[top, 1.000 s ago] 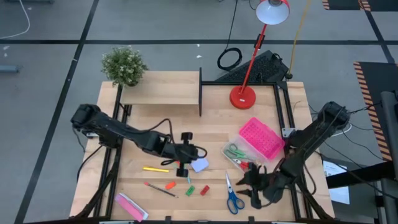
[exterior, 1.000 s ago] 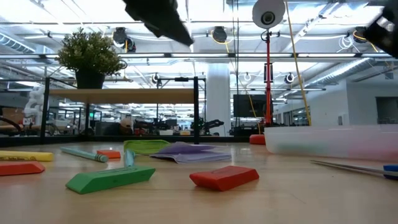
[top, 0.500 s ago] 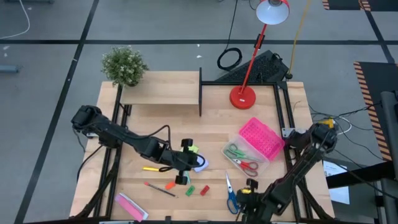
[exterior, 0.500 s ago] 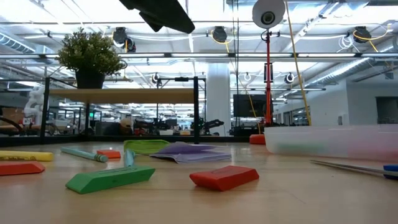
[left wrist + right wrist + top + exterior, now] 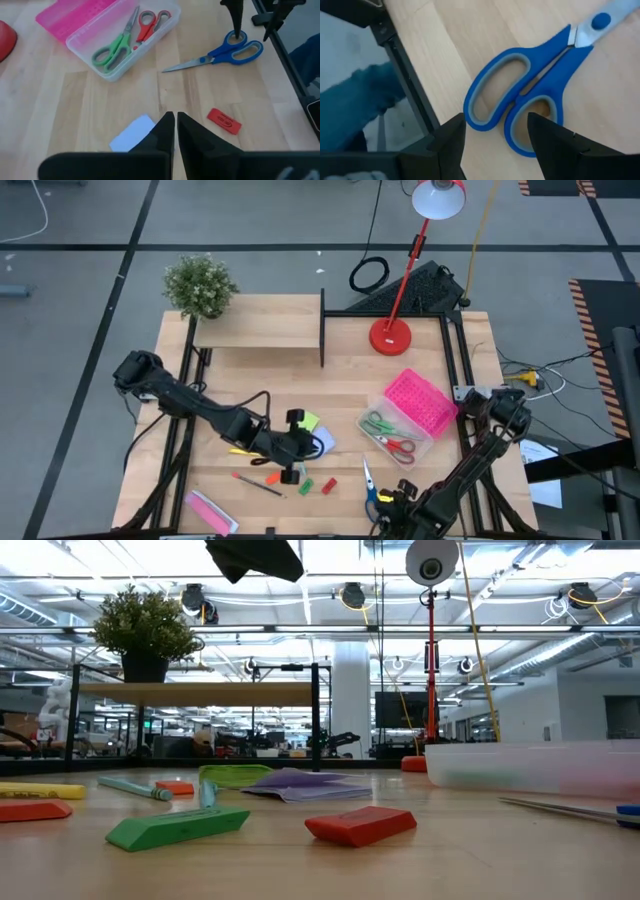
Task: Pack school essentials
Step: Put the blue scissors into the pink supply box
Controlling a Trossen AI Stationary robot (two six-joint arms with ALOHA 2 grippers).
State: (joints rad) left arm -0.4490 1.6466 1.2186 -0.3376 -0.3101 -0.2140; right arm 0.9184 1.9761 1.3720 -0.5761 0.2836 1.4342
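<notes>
bare wood lies open across the back half of the table (image 5: pixel 260 375), while the stationery crowds its front edge. near that edge the right gripper (image 5: pixel 495 135) hangs with fingers half open, one tip over a handle loop of the one pair of blue scissors (image 5: pixel 220 52). the left gripper (image 5: pixel 175 131), pinched narrow and holding nothing, sits over the blue note pad (image 5: pixel 132 134); two scissors, green (image 5: pixel 116 47) and red (image 5: pixel 150 24), lie in the clear box (image 5: pixel 150 47).

No legible text, labels or numbers anywhere; red eraser (image 5: pixel 224 121) bears mark — unreadable.
</notes>
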